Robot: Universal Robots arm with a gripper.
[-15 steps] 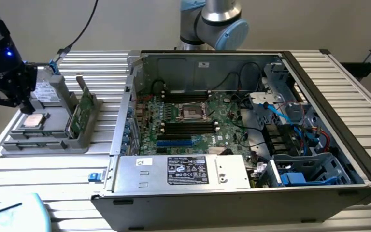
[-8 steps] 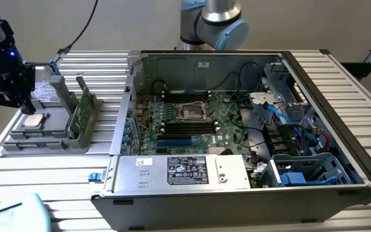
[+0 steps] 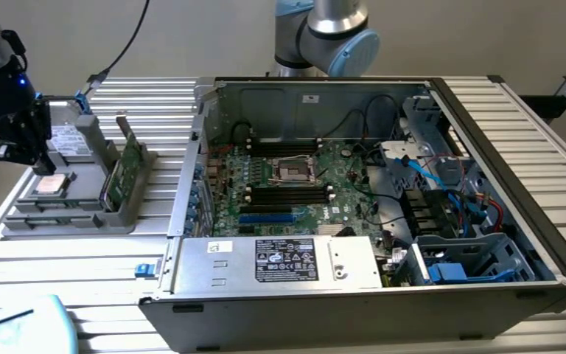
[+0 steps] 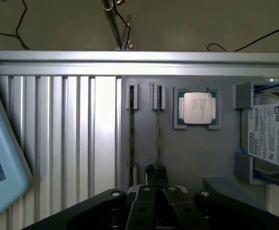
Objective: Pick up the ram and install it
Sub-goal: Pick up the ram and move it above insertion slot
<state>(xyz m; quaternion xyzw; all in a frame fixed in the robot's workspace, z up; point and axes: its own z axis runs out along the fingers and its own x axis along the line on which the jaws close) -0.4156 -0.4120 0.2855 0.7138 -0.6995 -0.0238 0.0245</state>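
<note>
On a ribbed aluminium table (image 3: pixel 86 265) in a plain room with a bare grey-brown floor (image 4: pixel 58 24) crossed by thin black cables (image 4: pixel 245 45), an open computer case (image 3: pixel 293 99) lies on its side. It takes up most of the surface, with its motherboard (image 3: pixel 293 184) and silver power supply (image 3: pixel 273 262) exposed. The robot arm (image 3: pixel 327 33) rises behind the case. Toward the exterior view's left, a grey parts holder (image 3: pixel 67 221) sits beside the case. It carries a hard drive (image 4: pixel 271 134), a green expansion card (image 3: pixel 116 173) standing upright, and a square silver processor (image 4: pixel 197 108) in its own recess. A light-blue object (image 3: pixel 27 324) sits at the table's near corner.

The black gripper (image 4: pixel 155 173) hangs over the holder with its fingers pressed together and nothing visibly between them. The ram (image 4: pixel 158 139) stands on edge in one of the holder's two narrow slots, just beside the processor. It is seen from above as a thin line running out from the fingertips. The fingertips do not touch it.
</note>
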